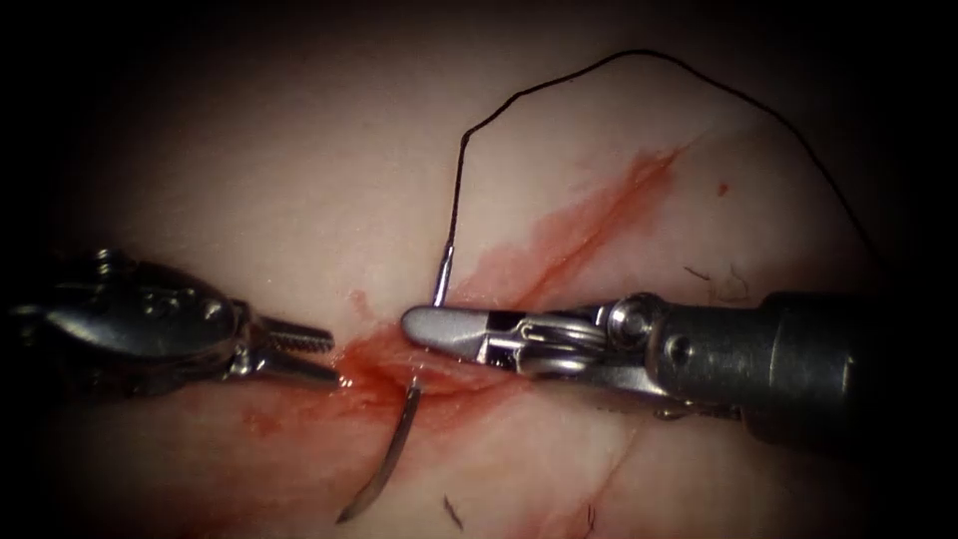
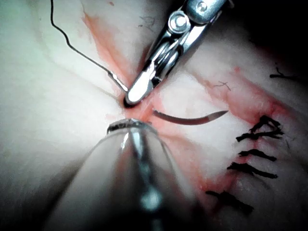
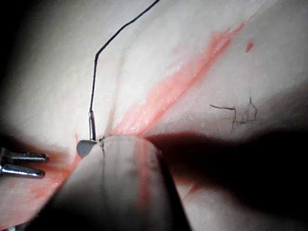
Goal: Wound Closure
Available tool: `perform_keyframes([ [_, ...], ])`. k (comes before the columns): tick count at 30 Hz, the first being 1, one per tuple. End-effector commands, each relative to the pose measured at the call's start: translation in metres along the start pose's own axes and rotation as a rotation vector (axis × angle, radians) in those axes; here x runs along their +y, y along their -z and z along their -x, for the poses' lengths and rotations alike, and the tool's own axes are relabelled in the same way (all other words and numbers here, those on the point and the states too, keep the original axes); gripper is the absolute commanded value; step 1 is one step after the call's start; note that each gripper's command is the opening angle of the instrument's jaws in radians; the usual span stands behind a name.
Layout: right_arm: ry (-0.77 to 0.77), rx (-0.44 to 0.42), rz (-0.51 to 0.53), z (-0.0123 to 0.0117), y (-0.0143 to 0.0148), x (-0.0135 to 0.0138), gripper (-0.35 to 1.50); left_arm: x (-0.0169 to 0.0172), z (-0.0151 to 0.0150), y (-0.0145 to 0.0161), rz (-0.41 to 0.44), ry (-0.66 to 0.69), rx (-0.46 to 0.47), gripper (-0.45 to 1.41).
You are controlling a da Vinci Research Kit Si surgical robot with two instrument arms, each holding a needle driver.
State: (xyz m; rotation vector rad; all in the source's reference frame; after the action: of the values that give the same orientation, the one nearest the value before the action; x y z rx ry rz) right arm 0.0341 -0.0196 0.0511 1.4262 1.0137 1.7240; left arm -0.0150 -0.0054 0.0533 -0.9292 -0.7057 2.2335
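My right tool [image 1: 411, 324] comes in from the right, its jaws shut on the curved needle close to its tail [image 1: 440, 284], at the left edge of the cut [image 1: 599, 225]. The needle passes through the tissue. Its pointed half [image 1: 394, 454] sticks out of the tissue below the cut, the tip pointing down-left; it is also seen in the left wrist view [image 2: 190, 119]. Black thread [image 1: 599, 65] rises from the tail and arcs off to the right. My left tool [image 1: 332, 359] waits open and holds nothing, just left of the red fluid [image 1: 369, 374].
Several finished dark stitches [image 2: 255, 154] lie further along the wound. Short cut ends of thread [image 1: 452, 511] rest on the tissue below the needle, and others [image 1: 726, 287] above the right tool's shaft.
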Motion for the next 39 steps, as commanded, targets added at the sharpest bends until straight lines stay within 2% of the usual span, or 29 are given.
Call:
perform_keyframes([
  [1, 0.007, 0.000, -0.002, -0.0002, -0.0010, -0.0001, -0.35, 0.0000, 0.0000, -0.0003, 0.008, -0.006, 0.010, 0.14],
  [4, -0.014, 0.009, -0.003, -0.0003, -0.0011, -0.0004, -0.35, 0.0001, -0.0002, 0.0000, 0.020, -0.039, 0.031, 0.15],
  [6, -0.056, 0.024, -0.013, -0.0006, -0.0010, -0.0010, -0.35, 0.0004, -0.0005, 0.0003, 0.045, -0.193, 0.072, 0.17],
  [7, -0.056, 0.024, -0.013, -0.0006, -0.0010, -0.0010, -0.35, 0.0004, -0.0005, 0.0003, 0.045, -0.193, 0.072, 0.17],
  [8, -0.084, 0.033, -0.017, -0.0008, -0.0008, -0.0013, -0.35, 0.0006, -0.0007, 0.0003, 0.078, -0.328, 0.107, 0.17],
  [10, -0.097, 0.036, -0.018, -0.0009, -0.0007, -0.0014, -0.35, 0.0007, -0.0008, 0.0001, 0.096, -0.428, 0.135, 0.15],
  [13, -0.121, 0.040, -0.018, -0.0010, -0.0007, -0.0014, -0.35, 0.0010, -0.0006, -0.0012, 0.170, -0.680, 0.170, 0.20],
  [15, -0.121, 0.040, -0.018, -0.0010, -0.0006, -0.0014, -0.35, 0.0012, 0.0000, -0.0021, 0.186, -0.720, 0.167, 0.20],
  [16, -0.121, 0.040, -0.018, -0.0010, -0.0006, -0.0014, -0.35, 0.0012, 0.0004, -0.0029, 0.193, -0.736, 0.165, 0.29],
  [18, -0.121, 0.040, -0.018, -0.0009, -0.0006, -0.0014, -0.35, 0.0013, 0.0006, -0.0033, 0.195, -0.748, 0.164, 0.32],
  [19, -0.122, 0.040, -0.021, -0.0009, -0.0006, -0.0014, -0.35, 0.0013, 0.0008, -0.0041, 0.202, -0.786, 0.163, 0.42],
  [27, -0.129, 0.061, -0.032, -0.0010, -0.0007, -0.0015, -0.35, 0.0016, 0.0008, -0.0048, 0.238, -0.825, 0.159, 0.57],
  [32, -0.134, 0.080, -0.033, -0.0010, -0.0008, -0.0015, -0.35, 0.0020, 0.0004, -0.0046, 0.252, -0.827, 0.177, 0.56],
  [39, -0.146, 0.084, -0.037, -0.0011, -0.0007, -0.0014, -0.35, 0.0035, -0.0022, -0.0034, 0.269, -0.843, 0.273, 0.54],
])
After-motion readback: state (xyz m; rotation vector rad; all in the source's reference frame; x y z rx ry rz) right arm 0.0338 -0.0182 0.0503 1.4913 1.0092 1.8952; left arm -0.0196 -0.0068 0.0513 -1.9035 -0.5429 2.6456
